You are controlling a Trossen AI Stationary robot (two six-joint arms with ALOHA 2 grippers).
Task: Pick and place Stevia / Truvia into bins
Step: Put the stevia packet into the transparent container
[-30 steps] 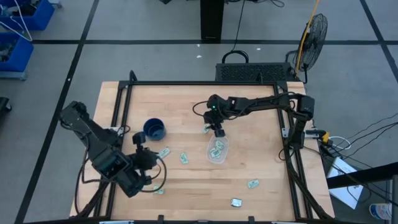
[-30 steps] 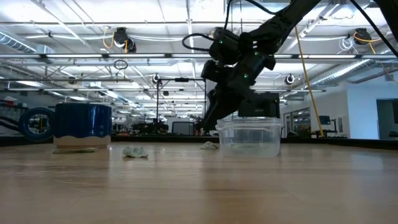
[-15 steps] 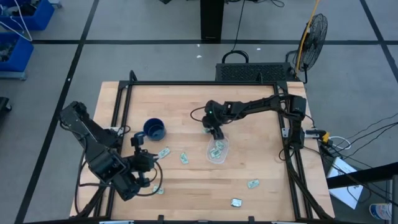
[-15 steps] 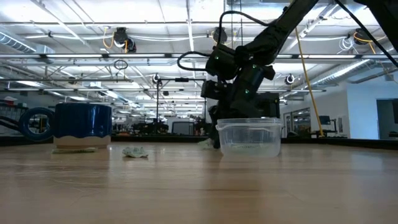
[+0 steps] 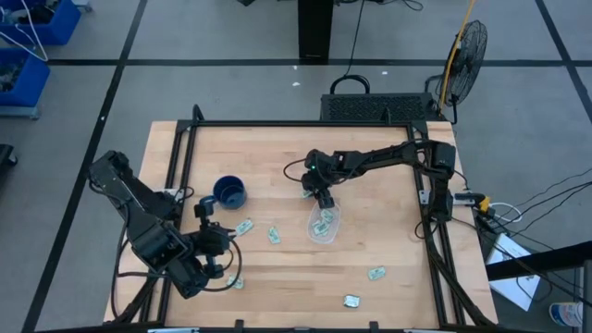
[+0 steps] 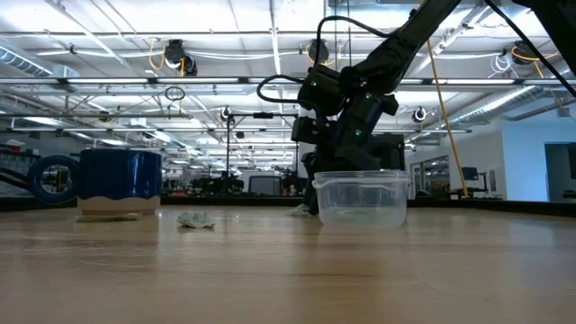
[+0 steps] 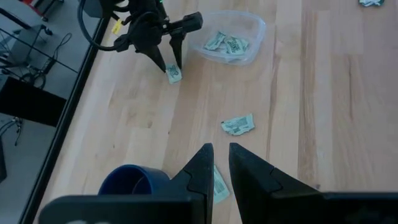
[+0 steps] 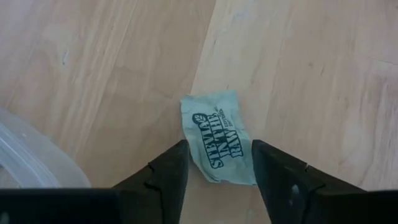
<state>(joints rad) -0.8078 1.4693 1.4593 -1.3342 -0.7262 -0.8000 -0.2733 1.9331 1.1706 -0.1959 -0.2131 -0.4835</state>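
Note:
Pale green and white Stevia packets lie flat on the wooden table: one (image 8: 217, 137) under my right gripper, two (image 5: 244, 226) (image 5: 274, 235) near the mug, others (image 5: 376, 273) (image 5: 351, 301) near the front. The clear tub (image 5: 324, 222) holds a few packets (image 7: 227, 43). My right gripper (image 8: 221, 155) is open and low over the table just beyond the tub, pointing down, one finger on either side of its packet; I cannot tell whether they touch it. My left gripper (image 7: 221, 155) hovers near the table's front left, open by a narrow gap and empty, above a packet (image 7: 219, 183).
A dark blue mug (image 5: 229, 192) stands left of the tub, close to my left gripper. A black frame (image 5: 277, 124) runs along the table's edges. Bare wood lies between the tub and the table's right edge.
My right gripper has gone down and a little toward the table's left, until its open fingers stand either side of the packet beyond the tub; it has kept still for the last half second. My left arm has stayed almost still.

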